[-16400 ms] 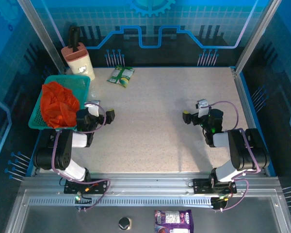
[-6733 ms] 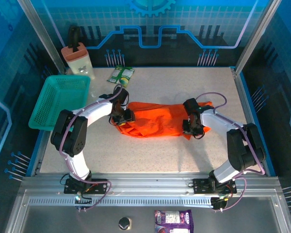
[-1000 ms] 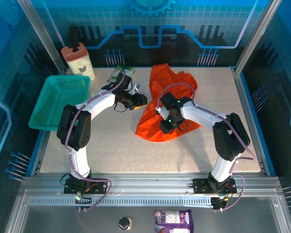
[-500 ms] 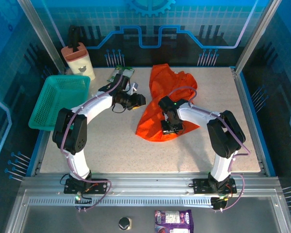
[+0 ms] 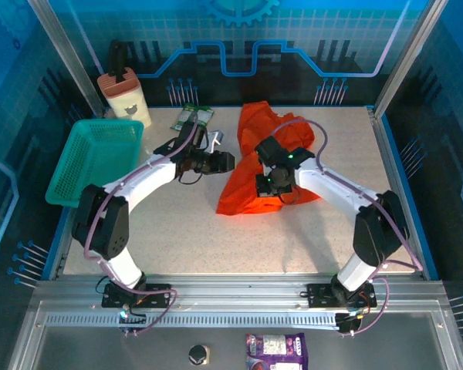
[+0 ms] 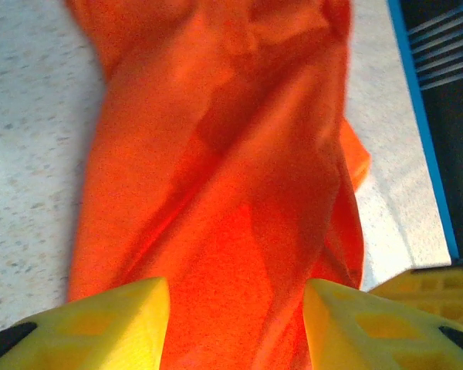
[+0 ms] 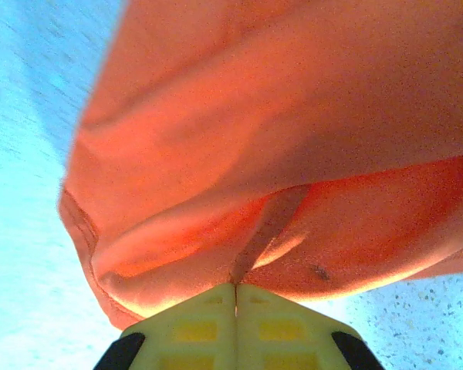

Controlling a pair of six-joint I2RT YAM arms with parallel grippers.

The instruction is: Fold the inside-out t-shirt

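Note:
The inside-out t-shirt (image 5: 245,189) lies bunched on the table's middle back, a bright orange-red heap running from the far edge toward the centre. My right gripper (image 5: 267,185) sits over its near part. In the right wrist view the right gripper (image 7: 235,287) is shut, with a fold of the t-shirt (image 7: 293,116) pinched at its tips. My left gripper (image 5: 225,162) is at the shirt's left edge. In the left wrist view the left gripper (image 6: 235,312) is open, its yellow fingers (image 6: 100,327) apart, with the t-shirt (image 6: 231,154) beyond the gap.
A teal mesh basket (image 5: 92,158) stands at the left edge. Behind it is a beige container with a dark handle (image 5: 123,94). A green packet (image 5: 191,117) lies at the back. Bare speckled table (image 5: 216,247) spreads in front of the shirt.
My right gripper has shut on a fold of the shirt and risen slightly with it. The left gripper has shifted a little right, toward the shirt's edge.

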